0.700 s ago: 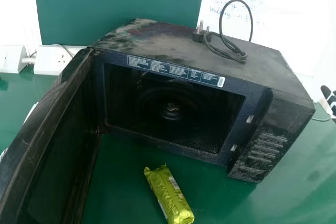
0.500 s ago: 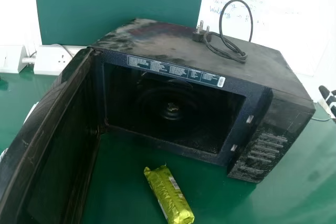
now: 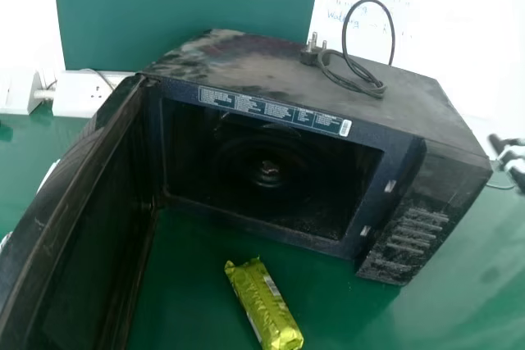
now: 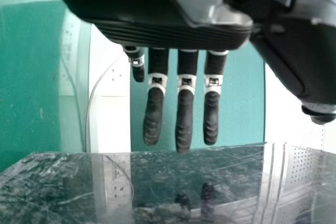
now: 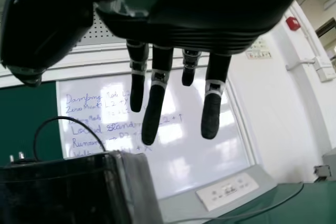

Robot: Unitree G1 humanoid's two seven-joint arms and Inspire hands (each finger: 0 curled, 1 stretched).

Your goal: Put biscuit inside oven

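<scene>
Right side: While its fingers (image 5: 152, 116) hang straight and released, grasping nothing, the right hand (image 3: 515, 161) is at the head view's right edge, near the oven (image 3: 402, 116), with a gap between them.
Left side: The left hand (image 4: 185, 121) has straight, loose fingers, likewise grasping nothing; a glossy, scuffed dark surface (image 4: 63, 195) lies beyond them.
Door edge: The door (image 3: 90, 227) stands swung open at the head view's left, leaving the oven's mouth uncovered.
Sill: The lower sill (image 3: 271, 229) runs slantwise along the mouth, and the cavity (image 3: 312, 182) behind it is dark, with a small hub (image 3: 269, 171) on its floor.
Room: A strip of green table (image 3: 336, 305) separates the biscuit packet (image 3: 264, 305) from the sill, and another separates it from the door.
Packet: It lies at a slant on the table in front of the mouth, outside the oven, in shiny yellow-green wrapping with creases, a crimped far end and a pale barcode patch.
Oven top: A looped black cord (image 3: 353, 75) and its plug (image 3: 311, 53) rest there.
</scene>
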